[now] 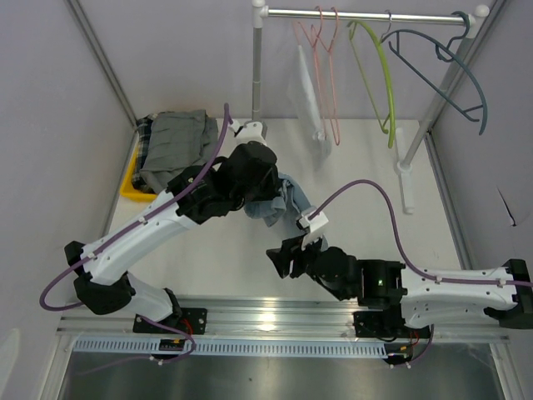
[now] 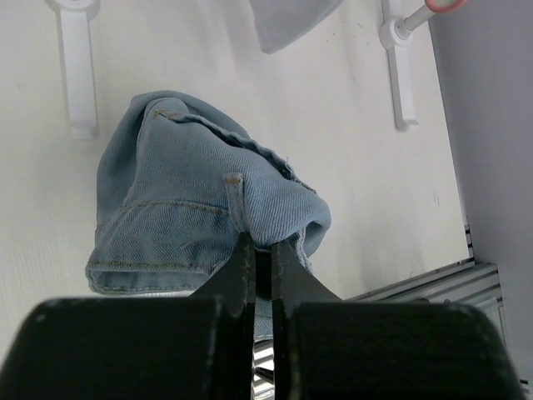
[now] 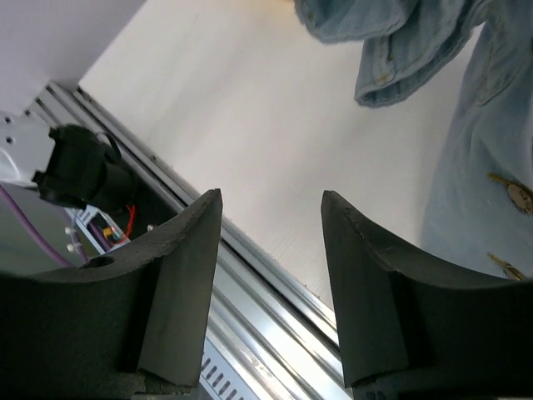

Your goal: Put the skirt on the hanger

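Observation:
A light blue denim skirt (image 1: 283,202) hangs bunched from my left gripper (image 1: 260,193) above the white table. In the left wrist view the gripper (image 2: 264,243) is shut on the skirt's (image 2: 175,192) waistband next to a belt loop. My right gripper (image 1: 281,260) is open and empty, high over the table in front of the skirt. In the right wrist view (image 3: 271,200) the skirt (image 3: 466,108) hangs at the upper right, apart from the jaws. Several hangers hang on the rail: a pink one (image 1: 326,75), a green one (image 1: 381,75) and a dark blue one (image 1: 450,75).
A clothes rack (image 1: 366,14) stands at the back, its feet (image 1: 405,171) on the table. A white garment (image 1: 308,92) hangs on the pink hanger. A yellow bin (image 1: 135,179) of folded grey clothes (image 1: 171,146) sits at the back left. An aluminium rail (image 1: 275,312) runs along the near edge.

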Available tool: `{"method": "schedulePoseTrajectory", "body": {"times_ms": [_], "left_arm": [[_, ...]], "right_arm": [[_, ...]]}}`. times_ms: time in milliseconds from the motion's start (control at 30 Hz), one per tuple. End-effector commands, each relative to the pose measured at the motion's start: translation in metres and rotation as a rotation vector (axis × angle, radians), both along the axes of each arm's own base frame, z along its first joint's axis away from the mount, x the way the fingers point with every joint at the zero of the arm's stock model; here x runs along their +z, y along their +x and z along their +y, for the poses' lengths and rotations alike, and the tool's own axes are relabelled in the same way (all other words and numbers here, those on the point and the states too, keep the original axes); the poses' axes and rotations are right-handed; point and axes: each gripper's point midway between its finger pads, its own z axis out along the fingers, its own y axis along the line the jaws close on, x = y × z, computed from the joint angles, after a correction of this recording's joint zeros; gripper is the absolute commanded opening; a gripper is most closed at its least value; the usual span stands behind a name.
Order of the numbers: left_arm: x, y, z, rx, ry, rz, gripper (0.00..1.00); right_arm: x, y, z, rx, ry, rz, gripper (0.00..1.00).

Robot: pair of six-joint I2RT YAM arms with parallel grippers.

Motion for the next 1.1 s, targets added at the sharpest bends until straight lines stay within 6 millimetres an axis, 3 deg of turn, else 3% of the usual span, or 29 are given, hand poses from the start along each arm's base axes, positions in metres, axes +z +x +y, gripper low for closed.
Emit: {"method": "schedulePoseTrajectory", "body": {"times_ms": [0,33,133,167,400,533,700,933,967,1033,1067], "left_arm": [[0.032,0.005,-0.010,0.028,-0.118,-0.062,0.00],[0.033,0.005,-0.010,0.025,-0.122,-0.063,0.00],[0.033,0.003,-0.014,0.019,-0.127,-0.059,0.00],[0.033,0.003,-0.014,0.019,-0.127,-0.058,0.00],[0.031,0.000,-0.017,0.003,-0.122,-0.055,0.00],[0.028,0.000,-0.018,0.000,-0.119,-0.052,0.00],[0.026,0.000,-0.020,-0.005,-0.115,-0.051,0.00],[0.023,-0.002,-0.018,-0.016,-0.114,-0.052,0.00],[0.021,-0.002,-0.016,-0.014,-0.109,-0.053,0.00],[0.019,-0.002,-0.010,-0.006,-0.103,-0.054,0.00],[0.014,0.001,-0.005,0.004,-0.096,-0.047,0.00]], "right_arm": [[0.015,0.021,-0.008,-0.125,0.063,-0.030,0.57],[0.004,0.023,-0.005,-0.124,0.039,-0.024,0.57],[0.009,0.033,0.004,-0.114,0.135,-0.014,0.60],[0.000,0.038,0.003,-0.116,0.137,-0.003,0.60],[-0.012,0.086,0.001,-0.125,0.187,-0.015,0.62],[-0.002,0.090,0.012,-0.101,0.229,-0.040,0.62],[-0.008,0.082,0.023,-0.100,0.219,-0.041,0.59],[-0.026,0.097,0.014,-0.196,0.186,-0.045,0.33],[-0.025,0.101,0.009,-0.223,0.184,-0.052,0.19],[-0.022,0.102,0.002,-0.234,0.169,-0.067,0.11],[-0.011,0.101,-0.002,-0.239,0.185,-0.078,0.01]]}}
